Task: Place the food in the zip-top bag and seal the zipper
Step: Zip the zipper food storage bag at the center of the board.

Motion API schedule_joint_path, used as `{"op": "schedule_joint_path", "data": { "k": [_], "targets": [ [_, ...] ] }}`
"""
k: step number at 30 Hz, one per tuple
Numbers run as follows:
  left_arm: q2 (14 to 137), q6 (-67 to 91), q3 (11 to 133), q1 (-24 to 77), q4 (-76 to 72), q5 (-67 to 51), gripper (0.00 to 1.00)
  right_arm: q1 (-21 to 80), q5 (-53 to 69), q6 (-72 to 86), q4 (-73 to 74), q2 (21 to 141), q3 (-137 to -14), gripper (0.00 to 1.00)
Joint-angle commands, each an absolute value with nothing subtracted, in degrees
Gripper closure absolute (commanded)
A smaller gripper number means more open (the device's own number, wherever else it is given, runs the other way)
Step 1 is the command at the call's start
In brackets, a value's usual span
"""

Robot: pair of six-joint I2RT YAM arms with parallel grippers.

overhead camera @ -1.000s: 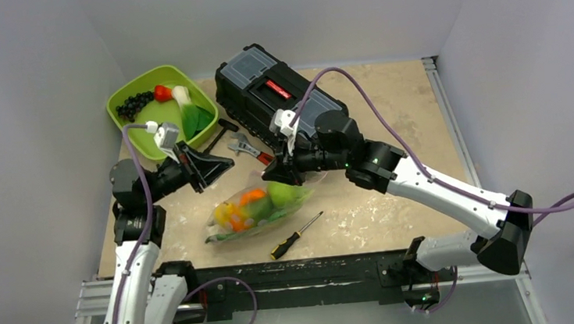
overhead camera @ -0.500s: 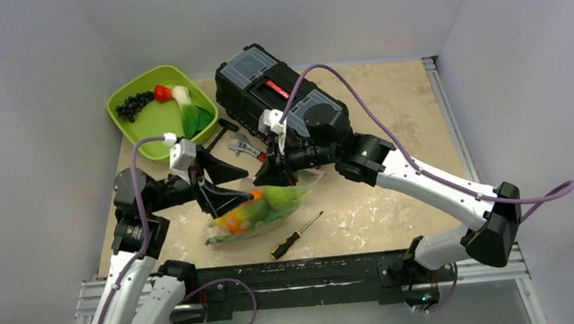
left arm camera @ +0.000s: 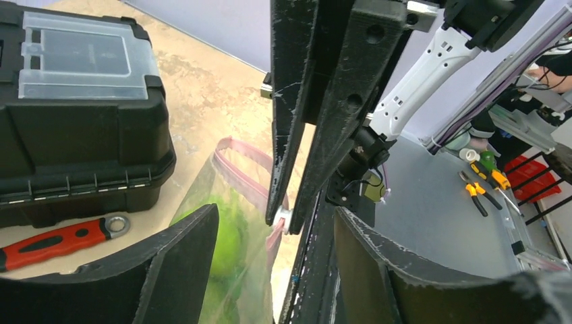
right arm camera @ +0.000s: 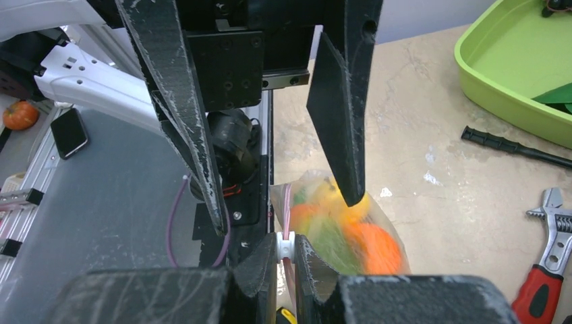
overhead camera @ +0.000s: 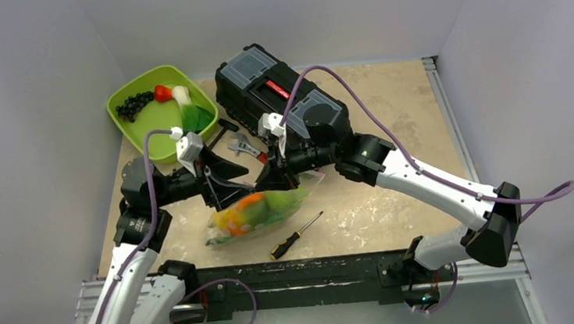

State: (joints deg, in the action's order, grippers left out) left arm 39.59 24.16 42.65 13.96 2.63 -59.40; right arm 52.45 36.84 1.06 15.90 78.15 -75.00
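Observation:
The zip-top bag (overhead camera: 255, 212) lies mid-table, holding an orange (right arm camera: 374, 246), a green apple (left arm camera: 226, 236) and yellow pieces. Its pink zipper (left arm camera: 243, 179) runs along the mouth. My right gripper (right arm camera: 284, 247) is shut on the white zipper slider (right arm camera: 284, 244) at the mouth's end; in the top view that right gripper (overhead camera: 271, 182) sits over the bag's far end. My left gripper (left arm camera: 275, 219) is open, its fingers (left arm camera: 182, 270) straddling the bag mouth and the right gripper's tips. More food, a leek (overhead camera: 187, 108) and dark berries (overhead camera: 134, 105), lies in the tray.
A lime-green tray (overhead camera: 148, 139) stands at the back left. The black toolbox (overhead camera: 278, 92) is behind the grippers. A red-handled wrench (overhead camera: 247, 145) lies beside it, and a yellow-black screwdriver (overhead camera: 296, 235) lies just in front of the bag.
My left gripper has opened and moved slightly right, over the bag's mouth. The right gripper has shifted slightly left, still pinching the slider, and the bag has stayed in place.

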Motion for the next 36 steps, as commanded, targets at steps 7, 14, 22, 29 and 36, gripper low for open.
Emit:
{"op": "schedule_joint_path", "data": {
  "k": [7, 14, 22, 29, 36],
  "targets": [
    [41.47, 22.47, 43.59, 14.24, 3.59, -61.23, 0.72, 52.21, 38.89, 0.40, 13.20, 76.25, -78.06, 1.00],
    [41.23, 22.04, 43.37, 14.24, 3.80, -61.55, 0.66, 52.21, 39.11, 0.39, 13.00, 76.25, -78.23, 1.00],
    [40.17, 18.55, 43.65, 14.24, 8.51, -62.73, 0.59, 52.21, 39.13, 0.42, 12.53, 76.38, -78.27, 1.00],
    [40.38, 17.83, 44.17, 14.24, 10.29, -62.71, 0.73, 52.22, 39.68, 0.49, 11.90, 76.64, -78.04, 1.00],
    [40.39, 23.32, 42.48, 14.24, 1.69, -62.49, 0.75, 52.21, 38.56, 0.43, 12.83, 78.04, -78.78, 1.00]
  ]
}}
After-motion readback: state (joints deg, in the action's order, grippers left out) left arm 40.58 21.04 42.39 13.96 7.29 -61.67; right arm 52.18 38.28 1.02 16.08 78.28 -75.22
